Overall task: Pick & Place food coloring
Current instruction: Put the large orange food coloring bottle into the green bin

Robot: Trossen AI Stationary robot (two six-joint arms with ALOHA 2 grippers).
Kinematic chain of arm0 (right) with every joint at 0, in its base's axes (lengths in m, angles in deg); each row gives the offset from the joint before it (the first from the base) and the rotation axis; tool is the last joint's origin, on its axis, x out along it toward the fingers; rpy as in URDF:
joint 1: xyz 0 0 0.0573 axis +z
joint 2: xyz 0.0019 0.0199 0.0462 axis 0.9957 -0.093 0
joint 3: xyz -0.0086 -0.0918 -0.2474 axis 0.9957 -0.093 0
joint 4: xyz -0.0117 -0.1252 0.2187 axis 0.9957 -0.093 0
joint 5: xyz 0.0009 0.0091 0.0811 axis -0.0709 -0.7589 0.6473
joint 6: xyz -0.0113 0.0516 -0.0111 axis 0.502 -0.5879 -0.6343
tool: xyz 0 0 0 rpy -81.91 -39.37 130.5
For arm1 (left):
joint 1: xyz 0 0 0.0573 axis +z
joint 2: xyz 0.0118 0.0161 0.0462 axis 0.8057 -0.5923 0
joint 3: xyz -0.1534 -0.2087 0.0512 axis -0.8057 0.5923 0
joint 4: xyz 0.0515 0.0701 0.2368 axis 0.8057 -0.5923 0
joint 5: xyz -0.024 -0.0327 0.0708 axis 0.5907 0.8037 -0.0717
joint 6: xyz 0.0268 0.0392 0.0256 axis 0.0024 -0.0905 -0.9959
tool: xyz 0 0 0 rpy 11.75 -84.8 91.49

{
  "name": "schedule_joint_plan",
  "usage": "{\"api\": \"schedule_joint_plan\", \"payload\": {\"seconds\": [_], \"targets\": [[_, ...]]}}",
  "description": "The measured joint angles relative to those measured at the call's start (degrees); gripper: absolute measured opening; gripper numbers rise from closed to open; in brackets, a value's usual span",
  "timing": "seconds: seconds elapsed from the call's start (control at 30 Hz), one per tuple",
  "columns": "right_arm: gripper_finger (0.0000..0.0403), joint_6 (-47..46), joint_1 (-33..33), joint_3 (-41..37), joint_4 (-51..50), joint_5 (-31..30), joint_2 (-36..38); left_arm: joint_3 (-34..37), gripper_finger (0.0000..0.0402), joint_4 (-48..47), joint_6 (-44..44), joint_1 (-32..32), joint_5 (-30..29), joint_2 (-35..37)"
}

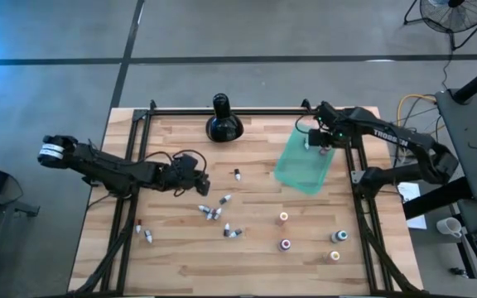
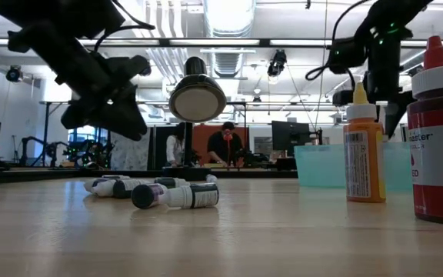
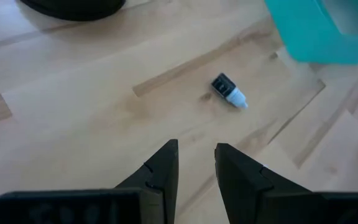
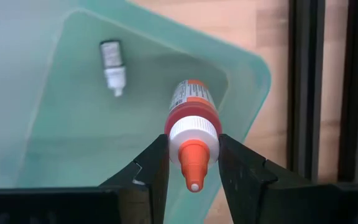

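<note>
The right tool (image 4: 193, 163) grips an orange-capped bottle (image 4: 192, 127) over the green bin (image 4: 55, 137) near the desk's far right corner; released off-centre, it could bounce over the rim. The left tool (image 3: 196, 163) hovers empty, slightly open, near a small vial (image 3: 228, 91); more bottles lie mid-desk.

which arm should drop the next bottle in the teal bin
Right. The right gripper is shut on a red dropper bottle above the translucent teal plastic bin; the left gripper is open and empty over bare wood.
</note>
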Motion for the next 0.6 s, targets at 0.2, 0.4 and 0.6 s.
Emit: {"api": "schedule_joint_plan", "payload": {"seconds": [0.2,0.4,0.6], "targets": [[0.0111,5.4,-4.7,0.2,2.8,0.0,-2.2,0.0,0.008,0.6,0.1,1.1,0.1,0.0],[0.0111,9.1,-6.9,0.6,3.5,0.4,-2.3,0.0,0.008,0.5,0.2,1.5,0.0,0.0],[0.0129,10.7,-7.5,0.6,3.5,0.4,-2.4,0.0,0.008,0.5,0.2,1.6,-0.1,0.0]]}}
